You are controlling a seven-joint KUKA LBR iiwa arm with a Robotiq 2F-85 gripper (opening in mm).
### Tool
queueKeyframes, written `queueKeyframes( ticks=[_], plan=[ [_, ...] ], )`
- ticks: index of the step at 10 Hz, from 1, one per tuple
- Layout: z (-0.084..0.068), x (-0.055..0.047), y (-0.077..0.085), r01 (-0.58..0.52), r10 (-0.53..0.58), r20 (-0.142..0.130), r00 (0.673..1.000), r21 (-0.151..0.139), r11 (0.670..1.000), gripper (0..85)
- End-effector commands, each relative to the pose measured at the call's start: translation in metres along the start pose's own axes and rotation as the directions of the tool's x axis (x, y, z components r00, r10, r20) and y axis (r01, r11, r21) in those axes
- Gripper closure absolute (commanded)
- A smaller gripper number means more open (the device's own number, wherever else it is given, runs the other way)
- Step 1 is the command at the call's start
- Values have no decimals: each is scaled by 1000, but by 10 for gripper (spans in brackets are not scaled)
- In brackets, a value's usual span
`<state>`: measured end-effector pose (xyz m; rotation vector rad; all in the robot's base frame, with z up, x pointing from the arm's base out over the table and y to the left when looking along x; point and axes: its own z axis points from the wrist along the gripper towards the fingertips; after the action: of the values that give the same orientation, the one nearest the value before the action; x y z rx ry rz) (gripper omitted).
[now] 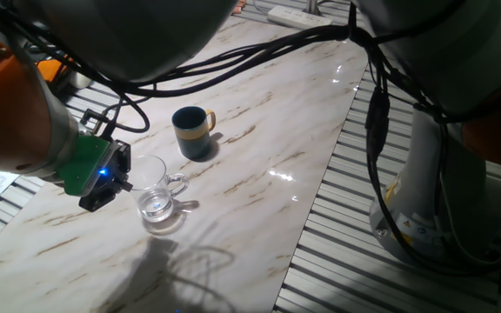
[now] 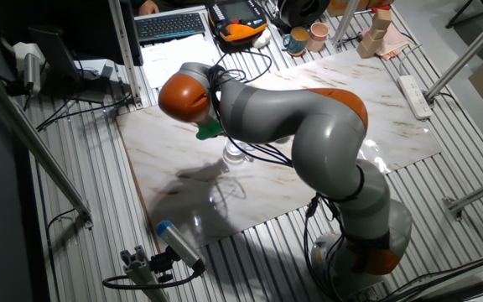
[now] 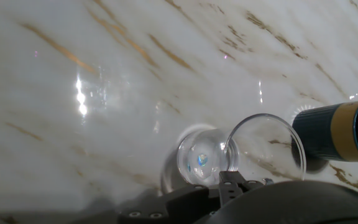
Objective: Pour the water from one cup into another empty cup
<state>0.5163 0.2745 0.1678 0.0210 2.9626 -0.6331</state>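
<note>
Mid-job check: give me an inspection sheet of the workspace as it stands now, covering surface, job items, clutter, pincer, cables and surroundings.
Surface: marble-pattern table top, glossy, no spill seen.
Job's things: glass mug upright, a little water at its bottom; dark blue mug upright beyond it, apart from it.
Clutter: teal mug, pinkish cup and wooden blocks at the far edge in the other fixed view.
Pincer: pincer near the glass mug's rim; whether it grips cannot be told.
Cables: black cable bundle hangs over the table; power strip at the table edge.
Surroundings: keyboard, slatted floor.
</note>
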Motion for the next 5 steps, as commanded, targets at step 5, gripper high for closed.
queueKeyframes(
  ticks=[5],
  plan=[
    [0,-1,0,-10,10,6,1000,24,1000,850]
  ],
)
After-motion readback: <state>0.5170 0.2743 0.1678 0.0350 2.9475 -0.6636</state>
